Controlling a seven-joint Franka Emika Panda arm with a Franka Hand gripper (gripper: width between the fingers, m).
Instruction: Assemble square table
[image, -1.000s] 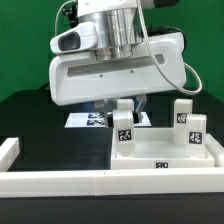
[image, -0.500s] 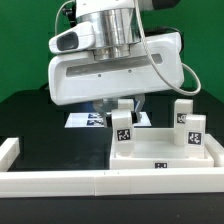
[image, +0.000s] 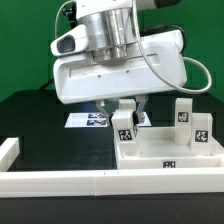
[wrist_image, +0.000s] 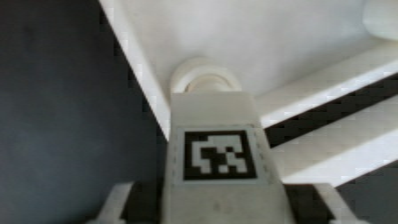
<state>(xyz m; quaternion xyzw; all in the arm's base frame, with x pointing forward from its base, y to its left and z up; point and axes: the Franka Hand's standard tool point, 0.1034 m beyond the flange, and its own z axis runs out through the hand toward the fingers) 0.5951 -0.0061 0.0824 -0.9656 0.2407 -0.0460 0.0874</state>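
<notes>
Four legs stand on the square panel (image: 165, 155); the claw (image: 124, 108) grips one leg (image: 124, 126) there.

No readable words, brands or numbers anywhere. Only signs: black-and-white square marker tags. One on leg (image: 124, 125) between fingers (image: 137, 104), same tag large in wrist view (wrist_image: 221, 155). Others on two legs (image: 183, 115) beyond fingers, on panel (image: 170, 163) edge below, on marker board (image: 88, 120) behind.
</notes>
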